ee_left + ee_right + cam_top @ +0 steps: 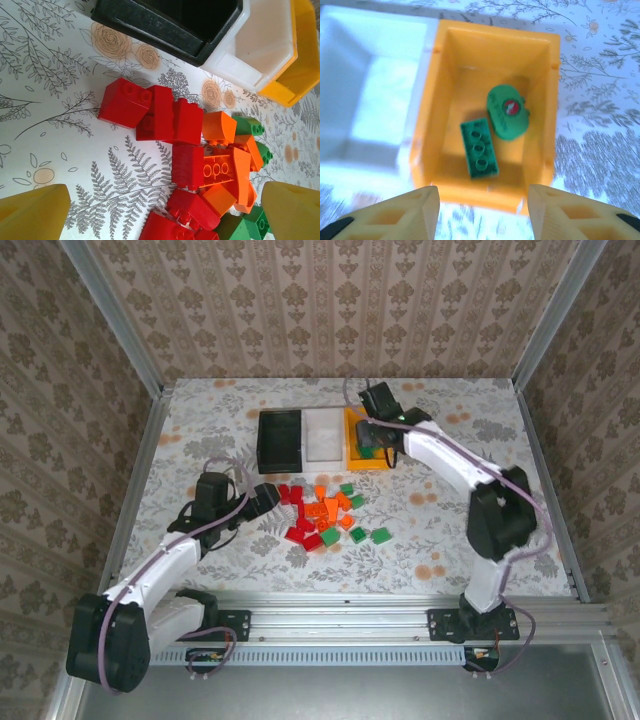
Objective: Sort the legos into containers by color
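The right tool (pixel 481 201) hangs just above the near wall of the orange-yellow bin (pixel 485 31), its two yellow fingers (pixel 415 207) spread apart with nothing between them. Inside that bin lie a green brick (pixel 479 149), hollow underside up, and beside it a round green piece (pixel 507 111) with a small red and white mark at its middle. Any writing on the mark is too blurred to read. The white bin (pixel 385 75) touches the orange-yellow one on its left, and the black bin (pixel 280 437) closes the row; its inside is too dark to judge.

The left tool (pixel 165 210) is wide open just left of the heap of bricks (pixel 322 515), both fingers short of it, gripping nothing. The heap mixes red, orange and green pieces, sitting near the bins but apart from them.

The flower-patterned worktop (pixel 200 420) is bare to the left of the heap and to the right of the bins. Metal rails (pixel 135 490) edge it.
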You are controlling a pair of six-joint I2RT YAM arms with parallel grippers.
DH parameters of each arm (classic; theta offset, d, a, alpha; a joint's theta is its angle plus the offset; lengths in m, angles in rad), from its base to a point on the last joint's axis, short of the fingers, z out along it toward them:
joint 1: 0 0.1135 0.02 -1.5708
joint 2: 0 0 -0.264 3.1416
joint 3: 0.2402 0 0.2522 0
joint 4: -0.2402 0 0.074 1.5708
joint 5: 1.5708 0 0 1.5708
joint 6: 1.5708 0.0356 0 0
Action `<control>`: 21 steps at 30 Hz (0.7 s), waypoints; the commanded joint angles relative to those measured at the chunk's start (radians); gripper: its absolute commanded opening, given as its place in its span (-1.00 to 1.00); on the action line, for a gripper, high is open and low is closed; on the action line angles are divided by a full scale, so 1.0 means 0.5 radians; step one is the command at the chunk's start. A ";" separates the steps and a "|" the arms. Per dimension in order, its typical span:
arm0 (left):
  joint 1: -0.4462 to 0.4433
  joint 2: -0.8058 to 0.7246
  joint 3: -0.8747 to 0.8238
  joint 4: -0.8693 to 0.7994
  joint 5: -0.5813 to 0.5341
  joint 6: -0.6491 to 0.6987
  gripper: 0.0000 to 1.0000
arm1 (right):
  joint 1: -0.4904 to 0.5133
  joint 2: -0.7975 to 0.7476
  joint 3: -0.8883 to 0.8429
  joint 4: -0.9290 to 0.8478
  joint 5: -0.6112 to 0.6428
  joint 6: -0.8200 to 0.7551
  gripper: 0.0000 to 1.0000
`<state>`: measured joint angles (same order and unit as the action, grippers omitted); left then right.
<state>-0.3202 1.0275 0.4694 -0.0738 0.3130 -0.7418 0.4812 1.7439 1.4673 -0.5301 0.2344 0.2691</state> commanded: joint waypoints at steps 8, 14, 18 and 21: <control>-0.363 0.179 0.031 0.289 0.065 -0.039 1.00 | 0.410 -0.690 -1.153 -0.093 -0.078 0.279 0.36; -0.582 0.355 0.075 0.468 0.048 -0.086 0.97 | 0.421 -0.742 -1.417 0.006 -0.244 0.290 0.48; -0.711 0.435 0.116 0.473 -0.018 -0.105 0.95 | 0.427 -0.655 -1.467 0.127 -0.387 0.255 0.49; -0.741 0.439 0.105 0.472 -0.096 -0.127 0.95 | 0.427 -0.600 -1.454 0.136 -0.399 0.245 0.49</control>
<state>-0.6819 1.2465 0.4988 0.1333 0.3084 -0.7795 0.6941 1.4174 0.7444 -0.4889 0.0769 0.3935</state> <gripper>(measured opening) 0.974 0.745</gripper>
